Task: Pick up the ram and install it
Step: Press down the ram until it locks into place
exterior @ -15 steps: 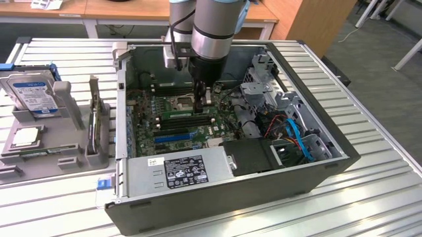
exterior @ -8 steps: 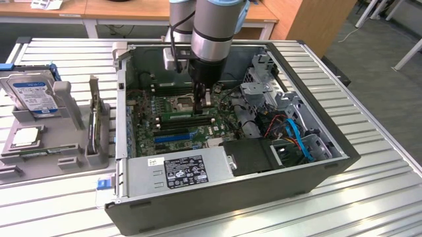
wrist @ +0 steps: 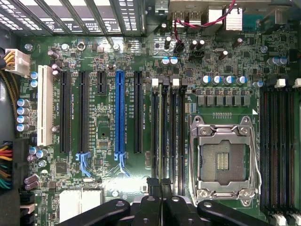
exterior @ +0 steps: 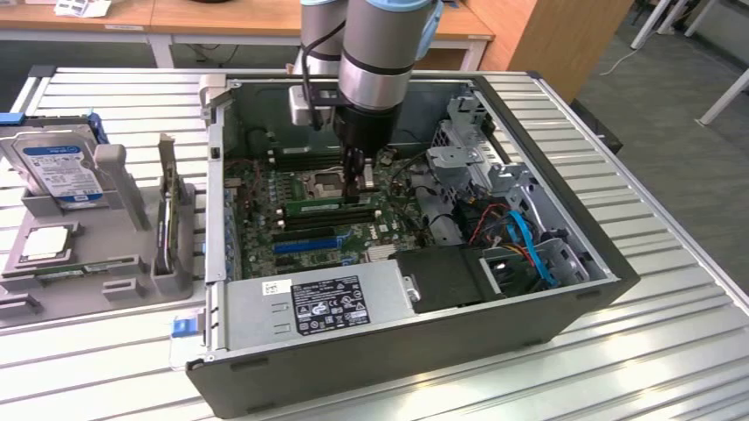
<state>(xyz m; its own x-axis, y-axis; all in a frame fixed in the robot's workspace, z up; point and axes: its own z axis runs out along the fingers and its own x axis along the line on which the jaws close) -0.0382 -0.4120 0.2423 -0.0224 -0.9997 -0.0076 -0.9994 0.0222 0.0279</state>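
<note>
Currently the gripper (exterior: 358, 182) is pinched shut over the motherboard (wrist: 108, 52), nothing visibly held. The ram (exterior: 330, 207) sits in its slot at gripper's 7 o'clock. Light, rigid, fragile; handle by edges.

arm comes straight down from the top of the exterior view, wrist vertical, gripper (exterior: 357, 178) pointing down inside the case; black fingers (exterior: 351, 168) long and thin, basically pressed together, barely any gap; in the wrist view the gripper (wrist: 159, 188) tips sit side by side w/ black linkage arms spread either side
</note>
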